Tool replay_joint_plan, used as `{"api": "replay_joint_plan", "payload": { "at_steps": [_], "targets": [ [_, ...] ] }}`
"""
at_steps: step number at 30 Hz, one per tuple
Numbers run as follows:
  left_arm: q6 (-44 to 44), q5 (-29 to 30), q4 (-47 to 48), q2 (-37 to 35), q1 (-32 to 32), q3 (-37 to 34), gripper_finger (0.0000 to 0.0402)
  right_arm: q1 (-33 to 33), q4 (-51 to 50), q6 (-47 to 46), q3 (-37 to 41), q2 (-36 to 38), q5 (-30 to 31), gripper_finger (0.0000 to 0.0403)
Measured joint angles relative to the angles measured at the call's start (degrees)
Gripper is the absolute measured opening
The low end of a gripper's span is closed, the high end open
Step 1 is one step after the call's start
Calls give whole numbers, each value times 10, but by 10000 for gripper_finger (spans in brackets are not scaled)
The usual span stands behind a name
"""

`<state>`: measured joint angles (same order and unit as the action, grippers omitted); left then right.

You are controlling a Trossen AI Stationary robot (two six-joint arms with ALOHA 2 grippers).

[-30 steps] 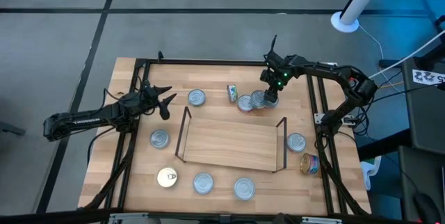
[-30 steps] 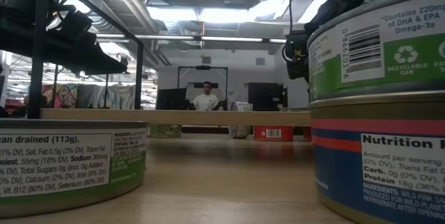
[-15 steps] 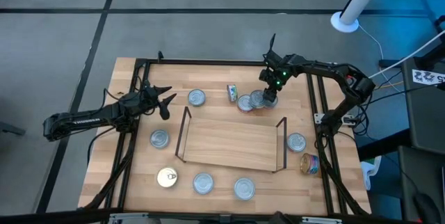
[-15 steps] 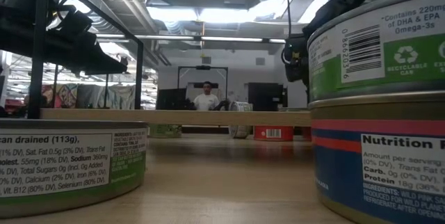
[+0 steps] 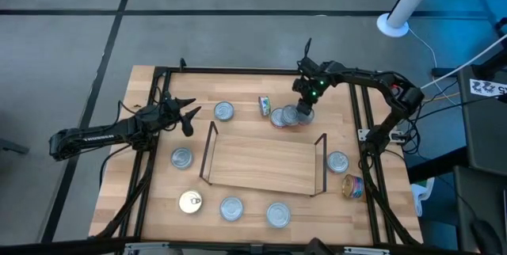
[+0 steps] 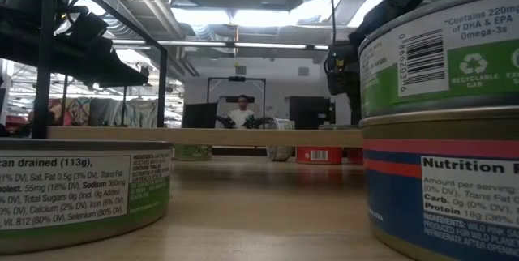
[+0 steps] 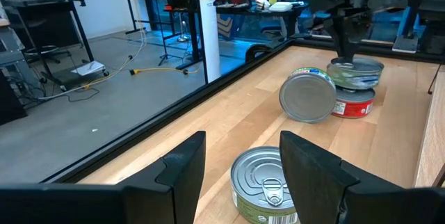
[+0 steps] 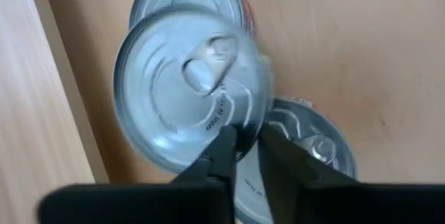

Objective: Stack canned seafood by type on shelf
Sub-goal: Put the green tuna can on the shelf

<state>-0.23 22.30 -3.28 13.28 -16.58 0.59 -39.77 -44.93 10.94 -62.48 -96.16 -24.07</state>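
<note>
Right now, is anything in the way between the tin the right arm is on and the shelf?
Nothing visible. The right gripper has its jaws pinched on the rim of a silver-topped tin just behind the shelf, whose board is bare.

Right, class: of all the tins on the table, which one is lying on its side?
The tin behind the shelf, just left of the cluster under the right gripper. It shows its label from above; most of the others lie flat, lids up.

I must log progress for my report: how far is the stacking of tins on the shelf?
Done: nothing; the shelf is bare. In hand: the right gripper pinches the rim of a silver-topped tin behind the shelf; the left gripper hovers open at the table's left. Left: all the tins are off the shelf.
</note>
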Motion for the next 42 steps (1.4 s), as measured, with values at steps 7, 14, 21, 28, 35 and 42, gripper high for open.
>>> {"api": "replay_joint_plan", "payload": {
  "at_steps": [7, 14, 21, 28, 35, 42],
  "targets": [
    [0, 0, 0, 0, 0, 0, 180, 0, -3, 0, -10, -1, 4, 8],
    [0, 0, 0, 0, 0, 0, 180, 0, -3, -2, -12, -1, 3, 2],
    [0, 0, 0, 0, 0, 0, 180, 0, -3, -2, -12, -1, -32, 1],
    [0, 0, 0, 0, 0, 0, 180, 0, -3, -17, -12, -1, -45, 1],
    [0, 0, 0, 0, 0, 0, 180, 0, -3, -22, -12, -1, -96, 0],
    [0, 0, 0, 0, 0, 0, 180, 0, -2, -34, -13, -1, -109, 0]
  ]
}}
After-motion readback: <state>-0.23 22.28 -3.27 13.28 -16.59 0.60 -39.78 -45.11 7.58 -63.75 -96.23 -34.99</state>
